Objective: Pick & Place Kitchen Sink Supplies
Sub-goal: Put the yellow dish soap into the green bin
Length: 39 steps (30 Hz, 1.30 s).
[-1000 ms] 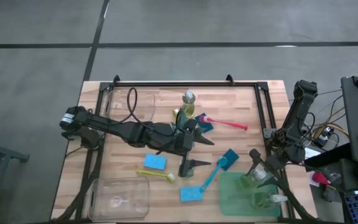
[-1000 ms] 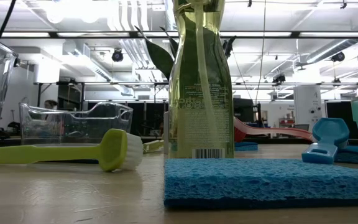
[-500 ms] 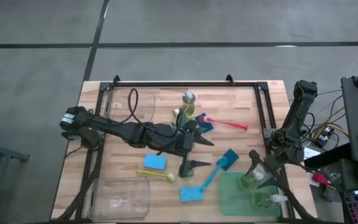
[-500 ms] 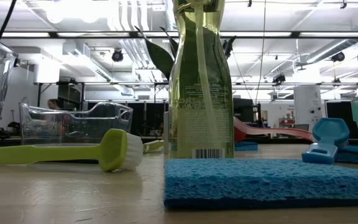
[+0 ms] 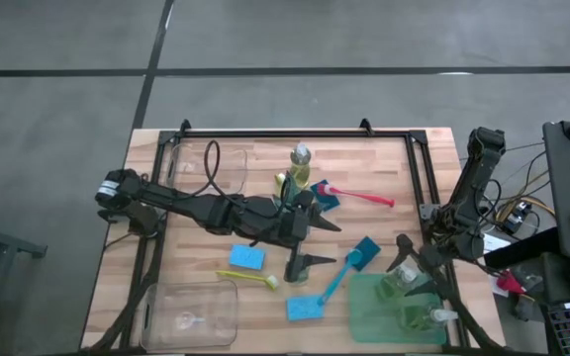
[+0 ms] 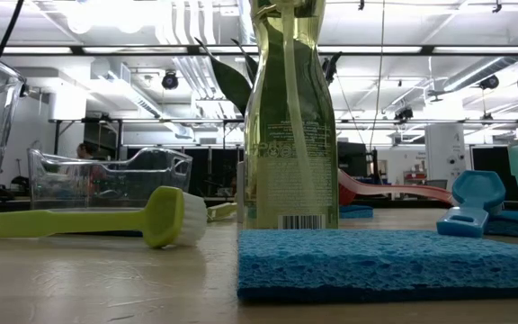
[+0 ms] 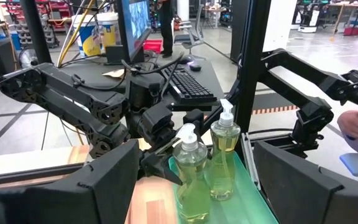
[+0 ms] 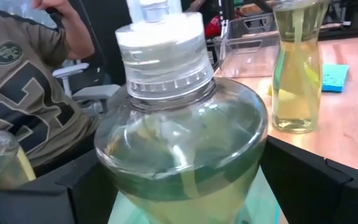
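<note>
My right gripper (image 5: 412,269) is open over the green tray (image 5: 369,314), its fingers on either side of a clear pump bottle (image 8: 182,143) of yellow-green liquid that stands in the tray. A second bottle (image 5: 429,318) stands in the tray beside it. My left gripper (image 5: 315,243) is open and empty above the table's middle. A third bottle (image 5: 300,170) stands upright at the far middle. Blue sponges (image 5: 247,258) (image 5: 305,309), a blue brush (image 5: 344,272), a red-pink brush (image 5: 362,196) and a yellow-green brush (image 5: 250,279) lie on the table. My right gripper has its fingers (image 8: 316,183) level on the two sides of the bottle's round shoulder (image 8: 241,143). I cannot tell whether they touch it. The bottle stands upright with its base hidden below the picture.
A clear bin (image 5: 191,314) stands at the near left and another (image 5: 201,163) at the far left. A spiky green plant (image 5: 285,184) stands beside the far bottle. A person (image 8: 23,93) sits beyond the table's near side. A black frame (image 5: 295,132) edges the table.
My right gripper's fingers stand a little wider apart around the bottle in the tray than a second ago. The bottle stays upright in the tray.
</note>
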Motion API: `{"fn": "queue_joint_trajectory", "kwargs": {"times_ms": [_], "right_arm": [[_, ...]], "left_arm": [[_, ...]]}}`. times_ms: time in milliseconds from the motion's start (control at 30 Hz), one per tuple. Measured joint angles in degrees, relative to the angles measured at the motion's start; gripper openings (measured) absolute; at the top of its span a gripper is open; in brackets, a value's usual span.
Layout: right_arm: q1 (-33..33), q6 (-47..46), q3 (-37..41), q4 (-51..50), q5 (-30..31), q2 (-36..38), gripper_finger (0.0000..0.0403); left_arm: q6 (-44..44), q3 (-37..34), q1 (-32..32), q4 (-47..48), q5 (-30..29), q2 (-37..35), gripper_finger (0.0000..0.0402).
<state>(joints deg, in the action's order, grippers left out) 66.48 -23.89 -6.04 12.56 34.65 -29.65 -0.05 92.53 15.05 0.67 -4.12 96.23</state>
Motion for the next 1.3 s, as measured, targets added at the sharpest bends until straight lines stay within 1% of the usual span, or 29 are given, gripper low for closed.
{"fn": "queue_joint_trajectory", "kwargs": {"times_ms": [267,433,667,800,1033,1167,1300], "right_arm": [[0.0,-0.57,-0.3,0.26,-0.07,-0.03,0.0361],[0.04,0.79,-1.32,0.58,-1.92,-0.02,0.0361],[0.02,4.76,-4.03,0.08,-1.94,0.01,0.0361],[0.0,8.24,-6.5,-0.88,-1.92,0.0,0.0361],[0.0,14.14,-13.46,-6.13,-1.77,-0.05,0.0361],[0.0,18.77,-18.01,-9.05,0.21,-0.09,0.036],[0.0,24.86,-21.72,-9.27,2.43,-0.07,0.0354]], "left_arm": [[-0.07,0.0,-0.01,0.0,0.02,0.0,0.031],[-0.11,0.0,0.01,0.04,0.02,0.02,0.031],[-0.18,0.0,0.04,0.09,0.02,0.0,0.031],[-0.19,0.0,0.06,0.39,0.02,0.0,0.031],[0.63,0.0,0.08,0.37,0.03,0.0,0.031],[1.23,0.0,0.15,1.6,0.09,0.0,0.031],[3.01,-0.02,0.47,3.03,0.19,-0.83,0.031]]}}
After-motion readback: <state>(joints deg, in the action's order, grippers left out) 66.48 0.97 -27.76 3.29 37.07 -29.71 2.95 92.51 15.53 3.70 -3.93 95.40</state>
